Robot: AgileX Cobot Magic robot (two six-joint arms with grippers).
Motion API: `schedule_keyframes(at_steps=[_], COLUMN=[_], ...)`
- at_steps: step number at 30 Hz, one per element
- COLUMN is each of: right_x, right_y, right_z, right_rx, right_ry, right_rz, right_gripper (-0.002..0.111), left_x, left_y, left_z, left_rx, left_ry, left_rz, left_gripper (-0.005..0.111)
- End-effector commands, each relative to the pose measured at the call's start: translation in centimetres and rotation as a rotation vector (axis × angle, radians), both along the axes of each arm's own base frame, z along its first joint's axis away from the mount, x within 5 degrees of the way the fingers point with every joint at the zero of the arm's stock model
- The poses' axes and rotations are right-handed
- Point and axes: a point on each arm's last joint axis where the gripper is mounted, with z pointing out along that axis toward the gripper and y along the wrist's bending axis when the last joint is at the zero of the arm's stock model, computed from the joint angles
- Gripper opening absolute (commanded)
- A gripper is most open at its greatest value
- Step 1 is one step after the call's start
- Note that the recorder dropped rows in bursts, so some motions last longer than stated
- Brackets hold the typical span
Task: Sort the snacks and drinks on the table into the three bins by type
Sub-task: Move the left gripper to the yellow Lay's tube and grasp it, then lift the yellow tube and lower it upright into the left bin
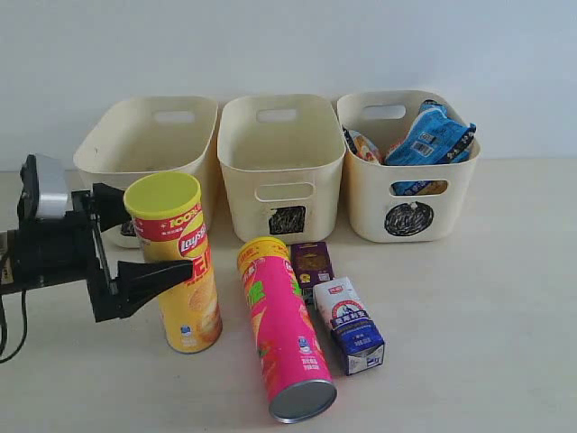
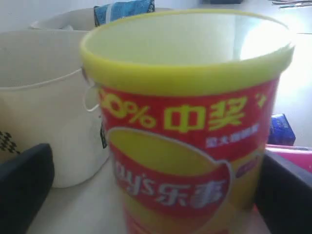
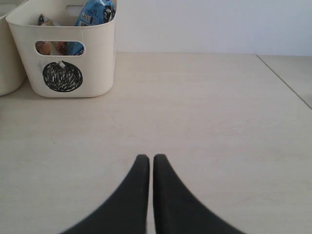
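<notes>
1. On the pale beige table (image 1: 469, 298), exterior view: the left gripper (image 1: 158, 236), jaws apart, flanks the upright yellow Lay's chip tube (image 1: 191, 311); contact cannot be told.
2. Left wrist view: the tube stands between both black fingers (image 2: 24, 192).
3. Right wrist view: the right gripper (image 3: 148, 163), jaws together, hangs above the table well away from the cream circle-marked bin (image 3: 92, 58).

Cream plastic bins (image 1: 281, 135) in row at back of beige desk (image 1: 487, 316); blue crinkly packet (image 1: 437, 137) in rightmost. Before them, left to right: yellow chip tube (image 1: 180, 262), pink chip tube (image 1: 284, 329), blue-and-white carton (image 1: 353, 325).
</notes>
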Motion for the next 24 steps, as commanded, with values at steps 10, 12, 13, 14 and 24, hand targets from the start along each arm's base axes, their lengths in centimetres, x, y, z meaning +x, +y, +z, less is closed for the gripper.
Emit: schedule_keyframes(at_steps=[10,12,13,14,24], right_x=[0.0,0.0,0.0,0.0,0.0], right_y=[0.0,0.0,0.0,0.0,0.0], right_z=[-0.1,-0.1,-0.1,-0.1,-0.1], right_rx=[0.0,0.0,0.0,0.0,0.0], right_ry=[-0.006,-0.006,-0.006,-0.006,-0.006], right_rz=[-0.002,-0.002,-0.002,-0.002,-0.002], right_gripper=[0.0,0.0,0.0,0.0,0.0], left_x=[0.4,0.4,0.4,0.4,-0.3], left_y=[-1.8,-1.8,-1.8,-1.8,-1.9], left_z=[-1.7,-1.8,-1.8,-1.8,1.4], left_rx=[-0.041,-0.04,-0.037,-0.032,-0.078], left_ry=[0.036,0.038,0.033,0.024,0.036], left_rz=[0.023,0.021,0.02,0.016,0.01], left_gripper=[0.092,0.066,0.056,0.038,0.004])
